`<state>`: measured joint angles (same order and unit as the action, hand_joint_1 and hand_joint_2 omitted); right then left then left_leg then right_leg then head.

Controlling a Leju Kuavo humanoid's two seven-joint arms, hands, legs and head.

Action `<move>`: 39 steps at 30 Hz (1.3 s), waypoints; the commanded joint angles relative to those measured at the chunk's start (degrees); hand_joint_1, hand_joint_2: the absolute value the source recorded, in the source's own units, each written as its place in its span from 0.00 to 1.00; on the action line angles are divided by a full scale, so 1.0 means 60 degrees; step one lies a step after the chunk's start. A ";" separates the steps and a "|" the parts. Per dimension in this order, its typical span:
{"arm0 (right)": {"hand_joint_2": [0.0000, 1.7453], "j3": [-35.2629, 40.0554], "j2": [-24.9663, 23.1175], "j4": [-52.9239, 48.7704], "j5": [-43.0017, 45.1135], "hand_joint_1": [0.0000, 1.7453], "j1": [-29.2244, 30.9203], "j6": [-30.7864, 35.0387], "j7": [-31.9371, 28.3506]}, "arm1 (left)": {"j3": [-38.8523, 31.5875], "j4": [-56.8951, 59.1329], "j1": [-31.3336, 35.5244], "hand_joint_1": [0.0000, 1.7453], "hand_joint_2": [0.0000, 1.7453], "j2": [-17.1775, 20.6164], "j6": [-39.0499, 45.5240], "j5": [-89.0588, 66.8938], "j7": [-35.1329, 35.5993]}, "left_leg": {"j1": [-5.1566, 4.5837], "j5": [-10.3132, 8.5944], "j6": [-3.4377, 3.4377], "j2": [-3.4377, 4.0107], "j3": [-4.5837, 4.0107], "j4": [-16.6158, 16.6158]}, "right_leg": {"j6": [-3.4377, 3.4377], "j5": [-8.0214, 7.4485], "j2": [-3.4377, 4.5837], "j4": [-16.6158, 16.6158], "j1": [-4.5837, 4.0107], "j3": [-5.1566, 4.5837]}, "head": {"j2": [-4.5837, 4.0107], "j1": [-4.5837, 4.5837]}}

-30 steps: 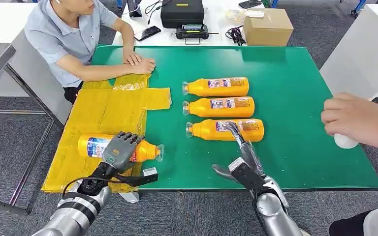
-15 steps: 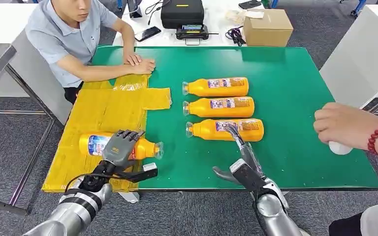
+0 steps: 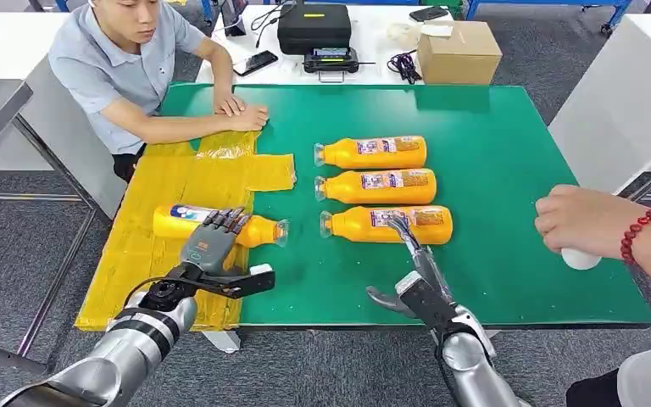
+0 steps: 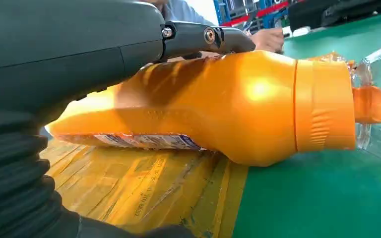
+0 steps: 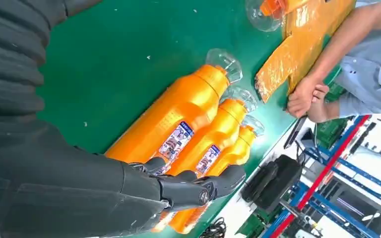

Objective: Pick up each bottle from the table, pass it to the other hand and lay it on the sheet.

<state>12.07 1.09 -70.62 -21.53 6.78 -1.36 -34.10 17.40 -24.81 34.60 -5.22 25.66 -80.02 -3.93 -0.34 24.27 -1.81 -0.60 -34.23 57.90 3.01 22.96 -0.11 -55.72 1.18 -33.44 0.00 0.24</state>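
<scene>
An orange bottle (image 3: 182,222) (image 4: 238,109) lies on its side on the yellow sheet (image 3: 169,182) (image 4: 144,193), with its clear cap (image 3: 280,231) over the green mat. My left hand (image 3: 210,248) reaches over it, fingers (image 4: 203,37) stretched across its top and thumb well apart. Three more orange bottles lie side by side on the mat: far (image 3: 373,153), middle (image 3: 377,185), near (image 3: 387,224) (image 5: 178,124). My right hand (image 3: 415,275) is open, and its long fingers (image 5: 198,188) point at the near bottle, with the tips at its side.
A seated person rests both hands (image 3: 239,110) on the green mat (image 3: 509,153) by the sheet's far end. Another person's hand (image 3: 593,220) covers a white object (image 3: 581,258) at the right. A cardboard box (image 3: 460,49) and a black case (image 3: 314,24) stand behind the mat.
The bottle on the sheet has shifted away from me and a little right, and my left hand followed with fingers on top. The person's hand on the right moved slightly inward. My right hand stayed.
</scene>
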 commanded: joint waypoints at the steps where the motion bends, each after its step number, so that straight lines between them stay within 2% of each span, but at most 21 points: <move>1: 1.00 -0.0151 -0.0028 0.0562 -0.0019 0.00 0.0341 -0.0030 0.0035 | -0.0065 0.1010 -0.0287 0.00 1.00 -0.0010 -0.0389 0.0022 0.0014 | 0.0001 0.0005 0.0010 0.0027 0.0022 -0.0011 | -0.0013 -0.0002 0.0023 0.0009 -0.0002 0.0014 | 0.0000 0.0000; 5: 1.00 -0.0128 -0.0007 0.0580 -0.0119 0.00 0.0363 -0.0033 0.0049 | -0.0061 0.1011 -0.0305 0.00 1.00 -0.0033 -0.0656 0.0068 -0.0006 | 0.0005 0.0005 0.0016 0.0038 0.0030 -0.0016 | -0.0020 -0.0006 0.0033 0.0017 -0.0007 0.0021 | 0.0000 0.0000; 15: 1.00 -0.0279 -0.0017 0.0269 -0.0270 0.00 0.0208 0.0074 0.0046 | 0.0295 0.0734 -0.0141 0.00 1.00 -0.0060 -0.0270 -0.0284 0.0460 | 0.0004 0.0005 0.0015 0.0031 0.0033 -0.0012 | -0.0018 -0.0003 0.0026 0.0012 -0.0005 0.0027 | 0.0000 0.0000; 27: 1.00 -0.0817 -0.0179 -0.0677 -0.0646 0.00 -0.0533 0.0291 0.0153 | 0.1421 -0.1296 -0.0238 0.00 1.00 -0.0578 -0.0567 -0.1254 0.1753 | 0.0004 -0.0007 0.0005 -0.0015 0.0016 0.0001 | -0.0015 0.0001 -0.0016 0.0006 -0.0007 0.0021 | 0.0000 0.0000; 35: 1.00 -0.0941 -0.0224 -0.0837 -0.0758 0.00 -0.0675 0.0307 0.0147 | 0.1793 -0.1958 -0.0327 0.00 1.00 -0.0533 -0.0718 -0.1564 0.2054 | 0.0009 0.0008 0.0009 0.0013 -0.0024 0.0006 | -0.0016 0.0003 0.0007 0.0006 -0.0014 -0.0025 | 0.0000 0.0000; 39: 1.00 -0.1047 -0.0248 -0.0908 -0.0800 0.00 -0.0711 0.0315 0.0147 | 0.1799 -0.2016 -0.0184 0.00 1.00 -0.0548 -0.1332 -0.1478 0.2155 | 0.0003 0.0003 0.0004 0.0000 -0.0064 0.0007 | -0.0009 0.0004 -0.0005 0.0000 -0.0007 -0.0069 | 0.0000 0.0000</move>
<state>8.28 0.37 -75.65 -25.92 2.46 0.39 -33.48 25.25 -35.34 32.10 -8.81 21.72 -89.22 8.07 -0.38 24.22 -1.88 -0.60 -34.69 57.94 3.07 22.91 -0.10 -55.71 1.20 -33.93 0.00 0.24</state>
